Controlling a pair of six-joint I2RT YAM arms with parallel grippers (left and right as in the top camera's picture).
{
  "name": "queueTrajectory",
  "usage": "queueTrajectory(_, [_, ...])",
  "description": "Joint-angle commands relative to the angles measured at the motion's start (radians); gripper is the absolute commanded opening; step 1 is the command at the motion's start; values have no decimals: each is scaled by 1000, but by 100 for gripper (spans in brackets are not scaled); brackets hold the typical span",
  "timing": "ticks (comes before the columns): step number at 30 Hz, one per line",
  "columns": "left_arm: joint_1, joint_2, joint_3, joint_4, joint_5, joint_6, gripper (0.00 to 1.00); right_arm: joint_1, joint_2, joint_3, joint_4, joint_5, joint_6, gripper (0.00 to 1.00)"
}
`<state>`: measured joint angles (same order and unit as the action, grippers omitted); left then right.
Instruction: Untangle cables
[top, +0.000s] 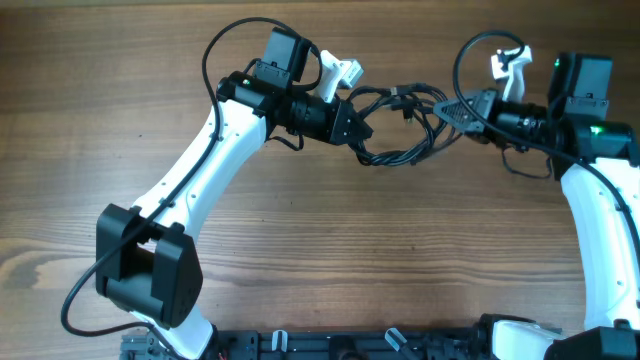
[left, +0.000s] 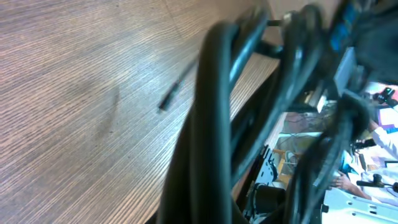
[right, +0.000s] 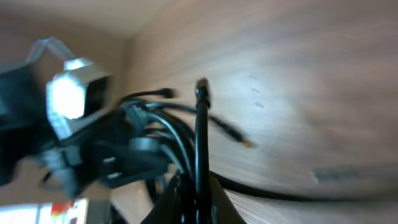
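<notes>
Cables (top: 400, 128) stretch in a tangled bundle over the tabletop (top: 330, 240); left fingers (top: 355, 128) pinch one side, and right fingers (top: 450, 110) seem to pinch the other.

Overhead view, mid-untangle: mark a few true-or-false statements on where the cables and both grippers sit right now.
1. The thin black cables are bunched between the left gripper and the right gripper. True.
2. The bundle lies by the robot bases. False: it is at the far side, towards the top of the view.
3. The left gripper meets the bundle's left end. True.
4. The right gripper is parked away from the cables. False: it meets the bundle's right end.
5. The tabletop is white plastic. False: the table is brown wood grain.
</notes>
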<state>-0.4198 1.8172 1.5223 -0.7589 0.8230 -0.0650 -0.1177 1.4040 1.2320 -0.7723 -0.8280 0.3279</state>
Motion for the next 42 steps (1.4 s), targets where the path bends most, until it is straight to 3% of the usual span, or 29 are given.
queueTrajectory(1, [66,18,-26,-31,-140,0,4,-78,-18,24,-41,458,68,10])
queueTrajectory(7, [72,18,-26,-4,-144,-13,4,-78,-18,24,-152,681,115,11])
queueTrajectory(9, [80,18,-26,23,-143,-47,4,-78,-18,24,-161,619,87,11])
queueTrajectory(11, [85,18,-26,47,-131,-56,4,-74,-18,24,-135,418,-74,16])
queueTrajectory(13, [84,18,-26,58,-97,-56,4,-60,-18,24,-103,175,-275,34])
queueTrajectory(15, [84,18,-26,50,-53,-55,4,-34,-18,24,-66,56,-401,51])
queueTrajectory(20, [79,18,-26,-37,-46,-39,4,42,-18,24,-7,56,-484,73])
queueTrajectory(24, [61,18,-26,-113,-45,51,4,140,-14,24,-5,72,-612,89])
queueTrajectory(29, [20,18,-26,-171,-26,140,4,271,34,24,13,235,-623,91])
queueTrajectory(35, [18,18,-26,-190,-23,158,4,279,101,24,37,237,-616,90])
queueTrajectory(39, [18,18,-26,-197,-23,166,4,280,168,24,62,238,-615,87])
queueTrajectory(42, [18,18,-26,-197,-23,166,4,280,196,24,89,237,-587,78])
